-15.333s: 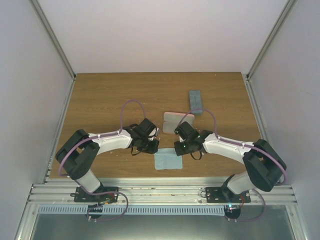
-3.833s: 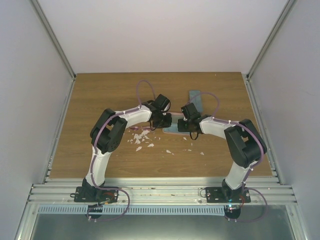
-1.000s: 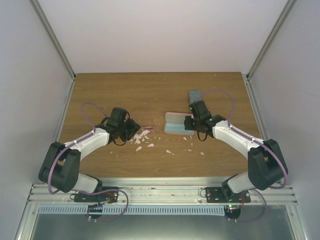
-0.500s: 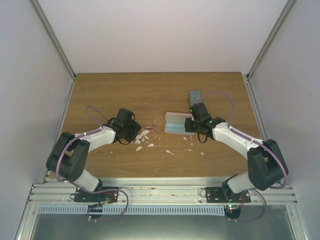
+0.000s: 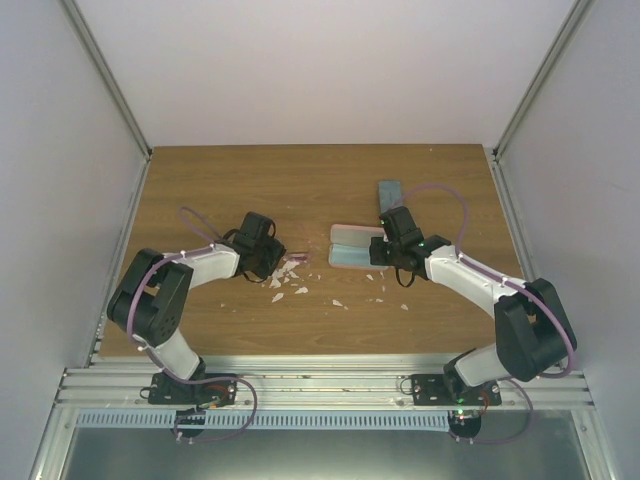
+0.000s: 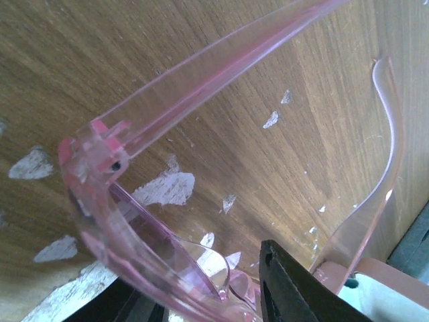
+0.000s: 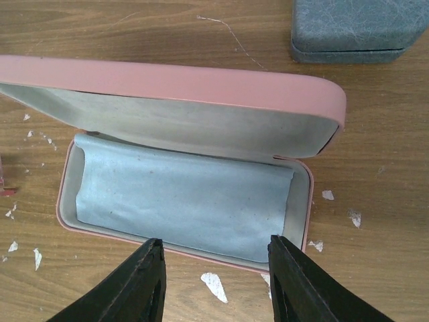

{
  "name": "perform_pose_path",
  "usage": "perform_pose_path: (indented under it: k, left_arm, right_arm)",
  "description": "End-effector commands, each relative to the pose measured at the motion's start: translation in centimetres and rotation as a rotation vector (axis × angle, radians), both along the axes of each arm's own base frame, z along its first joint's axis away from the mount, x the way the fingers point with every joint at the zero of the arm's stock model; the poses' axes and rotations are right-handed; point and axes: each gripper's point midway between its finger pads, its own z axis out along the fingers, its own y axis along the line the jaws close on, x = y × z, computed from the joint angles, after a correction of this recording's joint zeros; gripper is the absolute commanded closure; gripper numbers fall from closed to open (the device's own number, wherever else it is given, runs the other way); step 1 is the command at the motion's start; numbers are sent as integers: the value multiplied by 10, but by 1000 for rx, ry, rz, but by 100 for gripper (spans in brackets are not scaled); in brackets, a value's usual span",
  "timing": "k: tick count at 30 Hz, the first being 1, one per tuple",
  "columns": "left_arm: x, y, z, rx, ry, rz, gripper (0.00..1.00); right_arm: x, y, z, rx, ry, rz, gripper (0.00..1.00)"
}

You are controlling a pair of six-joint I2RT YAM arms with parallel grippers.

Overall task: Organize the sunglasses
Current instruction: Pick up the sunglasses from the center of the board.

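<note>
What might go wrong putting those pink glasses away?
The pink sunglasses have their side arms spread, so they may catch the rim of the open pink case instead of dropping in. The left tool seems to be closing on only the front frame, so they might twist or slip. The right tool hovers over the case, where the two robots might collide.

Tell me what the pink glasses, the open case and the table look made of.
Glasses: translucent pink plastic, glossy; the wood grain shows through the arms. Case: a stiff shell with a matte pink covering, perhaps faux leather; its lining looks pale and felt-like, and a soft blue cloth lies inside. Table: wood or wood-look laminate, with visible grain.
</note>
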Motion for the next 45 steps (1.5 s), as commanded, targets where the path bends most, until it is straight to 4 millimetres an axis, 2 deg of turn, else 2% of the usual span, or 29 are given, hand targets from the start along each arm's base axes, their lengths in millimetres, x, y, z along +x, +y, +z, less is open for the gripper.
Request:
perform_pose_path:
  k: [1,9,13,15,19,24,25,26,29,31,34,39,45]
  left_arm:
    - [11,-4,0,15,-27,-1,63]
    - [6,-4,-5,33,-20,-26,88]
    - [8,-1,4,54,-48,-32,99]
    - [10,1,11,70,-70,-37,100]
    - [18,-1,38,102,-158,-92,100]
    - [28,-9,93,136,-373,-228,100]
    - [29,-14,106,138,-421,-282,100]
    - [31,-19,119,129,-469,-312,100]
    - [31,-43,158,75,-612,-463,100]
    - [25,-63,186,6,-716,-576,100]
    - [17,-79,218,-77,-822,-665,100]
    - [4,-94,252,-175,-931,-756,100]
    - [-8,-105,265,-246,-972,-838,100]
  right_arm:
    - [4,-2,6,4,-35,-10,57]
    - [5,-3,9,4,-40,-17,57]
    - [5,-2,13,13,-46,-18,57]
    - [5,-1,17,20,-52,-16,57]
    - [5,4,31,55,-80,3,57]
    - [2,27,73,178,-187,131,57]
    - [-2,38,89,232,-230,190,57]
    - [-5,43,95,255,-248,231,57]
    - [-21,69,128,397,-325,397,59]
    - [-30,79,149,479,-378,459,68]
    - [-43,89,171,575,-419,527,76]
    - [-56,97,188,646,-445,611,80]
    - [-63,106,191,691,-420,683,85]
